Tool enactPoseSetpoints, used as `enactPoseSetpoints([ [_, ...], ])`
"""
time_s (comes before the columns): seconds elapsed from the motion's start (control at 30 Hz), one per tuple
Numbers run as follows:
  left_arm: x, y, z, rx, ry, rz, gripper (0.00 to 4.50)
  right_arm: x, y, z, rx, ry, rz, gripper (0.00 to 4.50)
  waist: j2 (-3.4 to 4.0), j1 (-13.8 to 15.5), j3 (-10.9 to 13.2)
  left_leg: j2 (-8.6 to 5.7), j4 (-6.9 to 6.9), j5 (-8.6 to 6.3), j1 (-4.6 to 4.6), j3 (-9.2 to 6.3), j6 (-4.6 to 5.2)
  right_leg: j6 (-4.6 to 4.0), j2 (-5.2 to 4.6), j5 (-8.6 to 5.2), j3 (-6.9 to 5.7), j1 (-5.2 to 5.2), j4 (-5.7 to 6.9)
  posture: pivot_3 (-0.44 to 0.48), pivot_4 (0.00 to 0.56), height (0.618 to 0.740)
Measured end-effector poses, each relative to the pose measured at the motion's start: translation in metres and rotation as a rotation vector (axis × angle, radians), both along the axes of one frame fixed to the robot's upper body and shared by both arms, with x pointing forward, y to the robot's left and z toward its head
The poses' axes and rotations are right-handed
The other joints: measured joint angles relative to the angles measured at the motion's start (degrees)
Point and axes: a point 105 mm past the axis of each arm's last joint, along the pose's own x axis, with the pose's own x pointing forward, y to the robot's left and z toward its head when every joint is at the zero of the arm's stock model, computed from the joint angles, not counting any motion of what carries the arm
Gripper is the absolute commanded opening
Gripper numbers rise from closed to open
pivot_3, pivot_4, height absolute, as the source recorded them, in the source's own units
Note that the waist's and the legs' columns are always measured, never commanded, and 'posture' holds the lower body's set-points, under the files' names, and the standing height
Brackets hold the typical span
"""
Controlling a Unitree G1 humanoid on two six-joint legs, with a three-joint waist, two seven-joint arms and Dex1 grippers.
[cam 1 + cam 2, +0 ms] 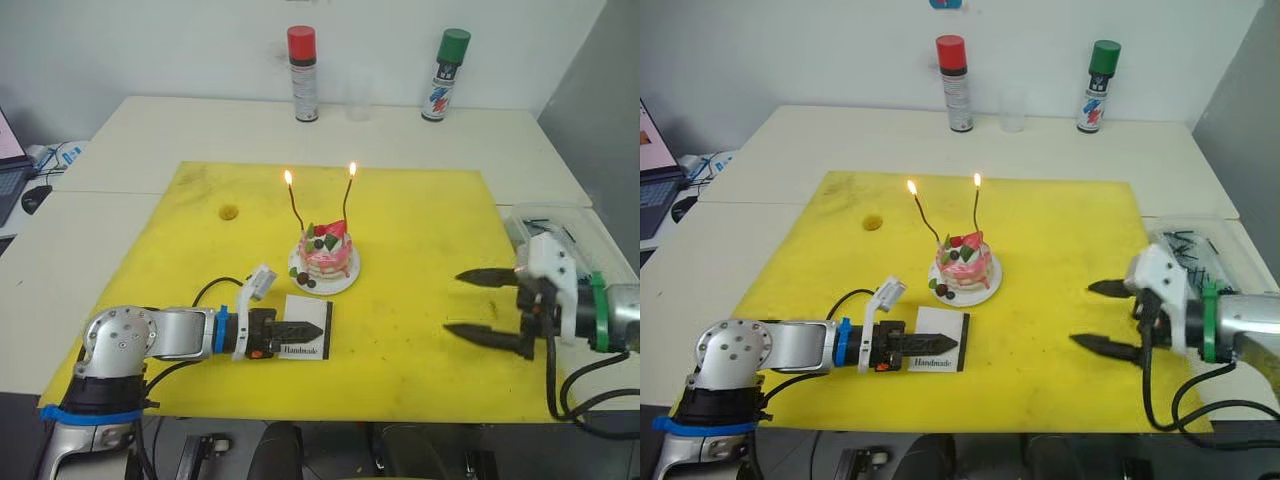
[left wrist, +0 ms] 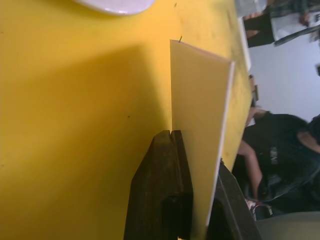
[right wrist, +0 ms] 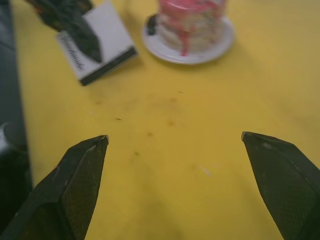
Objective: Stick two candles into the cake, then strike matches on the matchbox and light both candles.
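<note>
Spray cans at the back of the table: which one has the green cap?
The spray can on the robot's right has the green cap; the other can, to its left, has a red cap.

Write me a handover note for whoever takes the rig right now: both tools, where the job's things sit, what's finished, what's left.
Left tool: shut on the flat white rectangular matchbox with black script, held just above the yellow mat in front of the cake.
Right tool: open, holding nothing, hovering over the mat to the cake's right.
Small round pink cake on its white plate sits mid-mat; two thin wavy candles stand in it, both with flames.
Done: candles planted and lit.
Left: probably just release the matchbox and draw both arms back. No match in view.
</note>
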Motion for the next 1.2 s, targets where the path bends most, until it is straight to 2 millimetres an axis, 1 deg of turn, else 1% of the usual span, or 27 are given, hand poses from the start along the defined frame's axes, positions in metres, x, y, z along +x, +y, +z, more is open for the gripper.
enactPoseSetpoints([
  [0.07,-0.002,0.000,-0.003,0.030,-0.001,-0.023,1.39,0.000,0.002,-0.001,-0.006,-0.013,0.018,4.50,-0.01,0.05,0.00,-0.01,0.01,0.00,-0.02,-0.01,0.00,0.00,0.00,0.00,-0.01,0.00,0.00,0.000,0.150,0.733],
  [0.23,-0.008,0.001,0.002,0.077,-0.067,-0.101,2.96,0.000,0.005,-0.002,-0.008,-0.021,0.030,4.50,-0.01,0.02,0.00,0.02,-0.11,0.00,0.01,-0.01,-0.01,-0.05,0.01,-0.03,-0.02,-0.03,0.00,0.000,0.150,0.733],
  [0.37,-0.014,0.004,0.007,0.084,-0.102,-0.142,4.08,-0.001,0.006,-0.001,-0.009,-0.034,0.038,4.50,-0.01,-0.05,0.00,0.04,-0.14,0.00,0.05,-0.01,-0.01,-0.07,0.02,-0.04,-0.03,-0.03,0.01,0.000,0.150,0.733],
  [0.43,-0.017,0.009,0.010,0.098,-0.112,-0.153,4.08,-0.001,0.006,0.000,-0.011,-0.037,0.040,4.50,-0.01,-0.12,0.00,0.05,-0.14,0.00,0.05,-0.01,-0.01,-0.10,0.02,-0.05,-0.02,-0.05,0.01,0.000,0.150,0.733],
  [0.5,-0.020,0.020,0.014,0.131,-0.123,-0.148,4.08,-0.002,0.006,0.000,-0.020,-0.040,0.044,4.50,0.00,-0.21,0.00,0.06,-0.14,0.00,0.05,0.01,-0.01,-0.28,0.02,-0.16,-0.01,-0.06,0.01,0.000,0.150,0.733],
  [0.63,-0.031,0.042,0.021,0.221,-0.168,-0.155,4.08,0.001,0.006,0.007,-0.030,-0.069,0.049,4.50,-0.03,-0.10,0.02,0.05,-0.19,-0.01,0.02,0.03,-0.01,-0.33,-0.02,-0.19,-0.01,-0.07,-0.02,0.000,0.150,0.733],
  [0.7,-0.035,0.055,0.025,0.266,-0.231,-0.152,4.08,0.004,0.006,0.013,-0.030,-0.106,0.055,4.50,-0.05,-0.08,0.04,0.05,-0.25,-0.01,0.01,0.06,-0.02,-0.39,-0.05,-0.23,0.00,-0.12,-0.05,0.000,0.150,0.733],
  [0.73,-0.034,0.061,0.031,0.272,-0.281,-0.144,4.08,0.006,0.003,0.015,-0.032,-0.122,0.051,4.50,-0.04,0.08,0.04,0.04,-0.28,-0.01,0.01,0.07,-0.01,-0.43,-0.08,-0.25,-0.02,-0.12,-0.06,0.000,0.150,0.733],
  [0.8,-0.030,0.072,0.043,0.281,-0.411,-0.120,4.08,0.008,-0.001,0.021,-0.035,-0.162,0.054,4.50,-0.05,0.21,0.04,0.05,-0.34,-0.01,0.00,0.09,-0.01,-0.50,-0.09,-0.29,-0.03,-0.16,-0.07,0.000,0.150,0.733],
  [0.87,-0.020,0.088,0.051,0.353,-0.557,-0.073,4.08,0.011,-0.008,0.026,-0.053,-0.196,0.050,4.50,-0.04,0.47,0.05,0.04,-0.36,-0.01,0.01,0.09,-0.01,-0.54,-0.10,-0.31,-0.04,-0.16,-0.08,0.000,0.150,0.733],
  [0.93,0.000,0.112,0.064,0.463,-0.728,0.025,4.08,0.011,-0.017,0.031,-0.088,-0.204,0.063,4.50,-0.03,0.95,0.07,0.04,-0.37,0.00,0.01,0.10,-0.01,-0.56,-0.10,-0.32,-0.04,-0.18,-0.08,0.000,0.150,0.733],
  [0.97,0.007,0.126,0.070,0.517,-0.787,0.067,4.08,0.011,-0.021,0.036,-0.101,-0.219,0.070,4.50,-0.04,1.01,0.07,0.04,-0.37,-0.01,0.01,0.10,-0.01,-0.56,-0.09,-0.33,-0.05,-0.18,-0.09,0.000,0.150,0.733],
  [1.03,0.013,0.144,0.076,0.577,-0.858,0.097,4.08,0.012,-0.028,0.043,-0.103,-0.244,0.078,4.50,-0.04,1.00,0.07,0.06,-0.37,-0.01,0.02,0.20,-0.01,-0.56,-0.11,-0.33,-0.01,-0.18,-0.11,0.000,0.150,0.733],
  [1.07,0.013,0.148,0.078,0.590,-0.883,0.092,4.08,0.011,-0.032,0.045,-0.109,-0.239,0.087,4.50,-0.04,1.00,0.07,0.06,-0.37,-0.01,0.00,0.27,-0.01,-0.55,-0.15,-0.32,0.01,-0.19,-0.12,0.000,0.150,0.733],
  [1.2,0.010,0.157,0.078,0.606,-0.907,0.061,4.08,0.009,-0.046,0.053,-0.153,-0.206,0.092,4.50,-0.03,0.97,0.08,0.09,-0.45,-0.01,-0.01,0.36,0.00,-0.45,-0.19,-0.27,-0.01,-0.25,-0.13,0.000,0.150,0.733],
])
